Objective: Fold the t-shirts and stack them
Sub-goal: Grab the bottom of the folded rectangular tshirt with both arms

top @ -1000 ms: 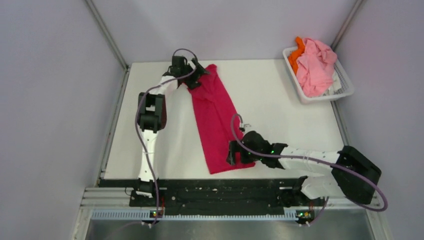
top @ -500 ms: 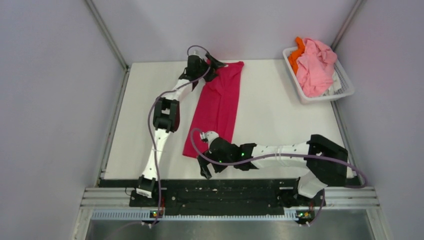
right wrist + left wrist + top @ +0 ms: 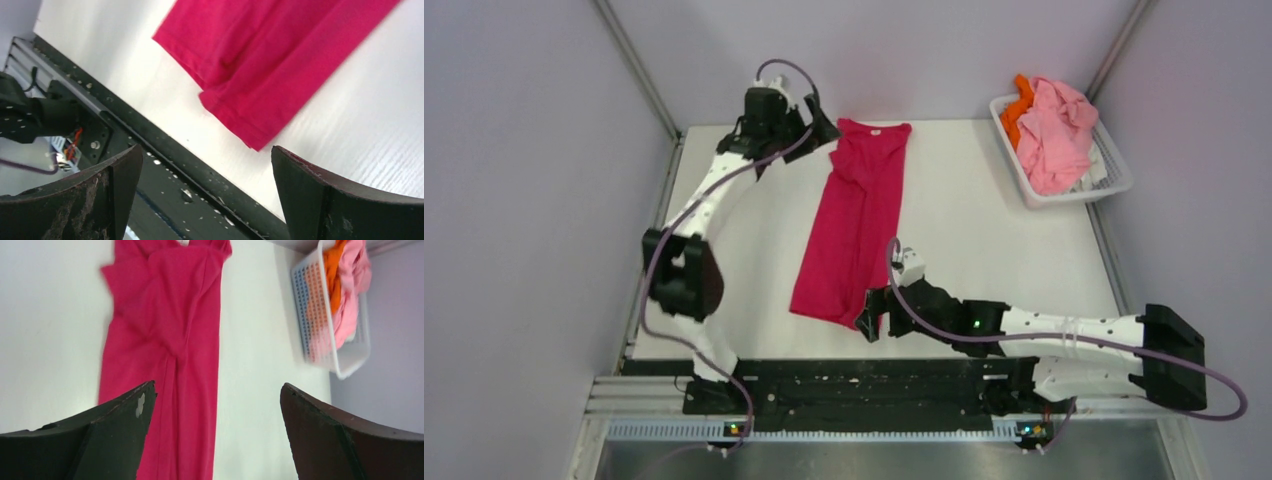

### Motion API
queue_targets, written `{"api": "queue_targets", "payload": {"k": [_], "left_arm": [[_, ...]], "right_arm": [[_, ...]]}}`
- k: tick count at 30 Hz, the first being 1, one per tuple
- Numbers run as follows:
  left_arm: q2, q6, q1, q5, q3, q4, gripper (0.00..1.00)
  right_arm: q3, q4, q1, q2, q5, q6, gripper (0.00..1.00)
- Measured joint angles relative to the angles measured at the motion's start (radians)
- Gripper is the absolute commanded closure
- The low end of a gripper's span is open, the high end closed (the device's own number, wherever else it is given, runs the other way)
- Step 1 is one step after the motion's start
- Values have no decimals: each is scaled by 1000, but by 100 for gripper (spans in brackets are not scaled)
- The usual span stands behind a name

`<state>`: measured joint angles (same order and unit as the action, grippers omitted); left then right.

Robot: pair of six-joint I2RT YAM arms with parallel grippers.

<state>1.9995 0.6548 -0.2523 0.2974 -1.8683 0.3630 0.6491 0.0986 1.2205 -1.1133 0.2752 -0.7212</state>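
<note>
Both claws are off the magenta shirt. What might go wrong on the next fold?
1. The magenta shirt is bunched near its collar; folding it as it lies would likely press creases in.
2. Its near hem shows offset layers, so the right claw may pinch only the top one.
3. That hem lies close to the black rail, which the claw might strike.

The white worktop [image 3: 984,220] carries a magenta-red t-shirt [image 3: 856,235] lying flat as a long narrow strip, collar at twelve o'clock, hem slanting toward seven. A white slatted basket [image 3: 1079,196] sits at two o'clock, well apart.
</note>
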Motion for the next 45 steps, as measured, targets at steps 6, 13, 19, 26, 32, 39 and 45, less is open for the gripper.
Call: {"api": "queue_targets", "payload": {"k": [6,13,19,26,32,39,45], "left_arm": [[-625,-40,0,-27,723,-48,4],[-881,4,-54,-87,1277,48,13],[-953,39,-123,-135,1402,85,22],[-888,51,-126,-155,1402,-2,51],[-800,45,-132,-149,1394,-92,100],[-866,71,-191,-147,1443,-100,100],[-1202,200,-288,-103,1623,-15,100]], "right_arm": [[-67,23,-31,-11,6,-72,15],[-67,6,-48,-138,-55,-107,31],[-64,-47,-48,-282,-93,-109,38],[-12,-108,-49,-369,-109,-110,57],[-15,-90,-51,-375,-109,-115,87],[-67,-68,-51,-322,-107,-131,100],[-121,-6,8,-222,-114,-138,100]]}}
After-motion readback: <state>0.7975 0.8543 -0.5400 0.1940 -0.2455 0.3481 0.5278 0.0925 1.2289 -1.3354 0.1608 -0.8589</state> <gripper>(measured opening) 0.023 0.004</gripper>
